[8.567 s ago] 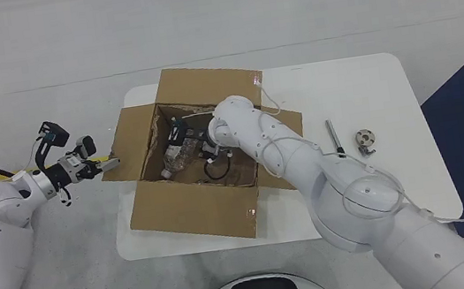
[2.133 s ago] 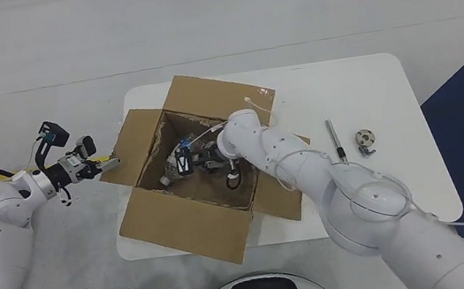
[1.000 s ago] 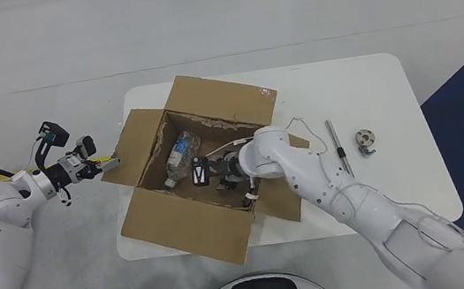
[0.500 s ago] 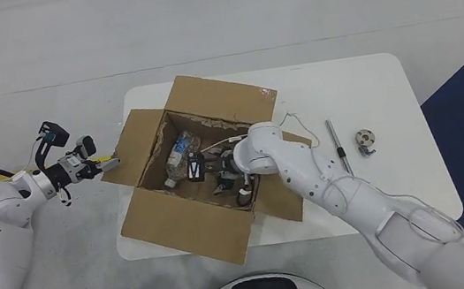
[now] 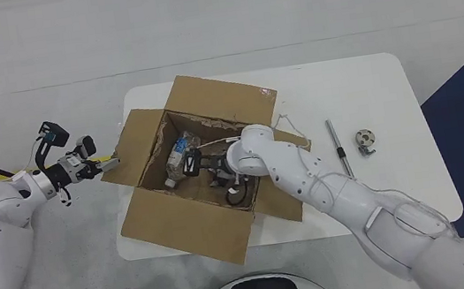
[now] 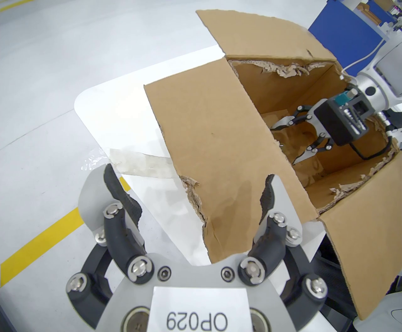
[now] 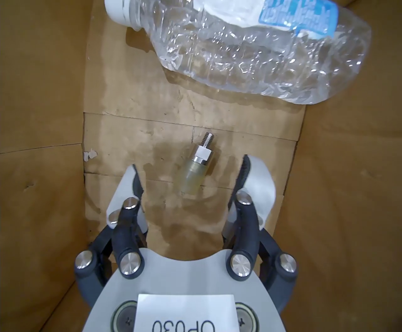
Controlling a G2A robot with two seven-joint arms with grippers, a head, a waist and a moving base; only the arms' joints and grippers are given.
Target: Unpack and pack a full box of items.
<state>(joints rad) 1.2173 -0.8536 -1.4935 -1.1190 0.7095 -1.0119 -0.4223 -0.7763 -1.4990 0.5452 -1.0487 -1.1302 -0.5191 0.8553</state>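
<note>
Unpacking: right gripper (image 7: 191,176) in box (image 5: 180,219), fingers spread above fitting (image 7: 194,166); left gripper (image 6: 188,185) released at flap (image 6: 213,141). Next: drop, pinch fitting, lift out.

A white sticker (image 6: 196,311) on the base of the left tool (image 6: 188,177) carries a short upside-down code of letters and digits. The right tool (image 7: 190,166) bears a similar sticker (image 7: 185,312). Print on the bottle (image 7: 238,63) is unreadable.

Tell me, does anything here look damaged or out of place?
Yes. The cardboard box has ragged, torn flap edges and sits askew on the table. The plastic bottle lying inside it is crumpled, and the box floor around the small metal fitting looks stained.
</note>
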